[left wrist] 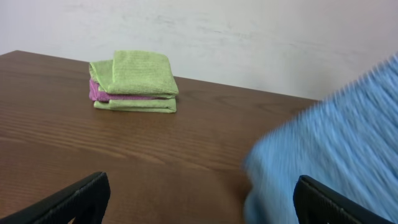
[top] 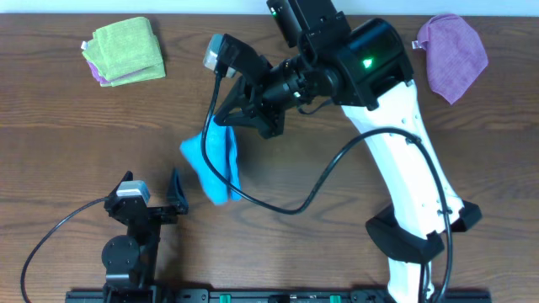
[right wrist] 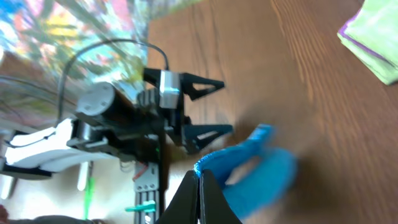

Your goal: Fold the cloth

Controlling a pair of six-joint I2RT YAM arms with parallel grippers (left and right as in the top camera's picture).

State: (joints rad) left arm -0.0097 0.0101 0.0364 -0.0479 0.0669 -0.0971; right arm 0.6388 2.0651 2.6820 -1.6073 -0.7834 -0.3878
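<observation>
The sky-blue cloth (top: 216, 168) hangs bunched over the table a little left of centre, lifted by one edge. My right gripper (top: 229, 123) reaches in from the right and is shut on the cloth's upper edge. In the right wrist view its fingertips (right wrist: 199, 179) pinch the blue hem, and the rest of the cloth (right wrist: 264, 174) droops, blurred, to the right. My left gripper (top: 152, 180) sits near the table's front edge, open and holding nothing. In the left wrist view the blurred cloth (left wrist: 336, 137) fills the right side, in front of its right finger (left wrist: 333, 202).
A lime-green folded cloth (top: 126, 50) with a purple layer lies at the back left, also seen as a green stack (left wrist: 133, 81). A purple cloth (top: 453, 52) lies at the back right. Black cables loop across the brown wooden table (top: 67, 143).
</observation>
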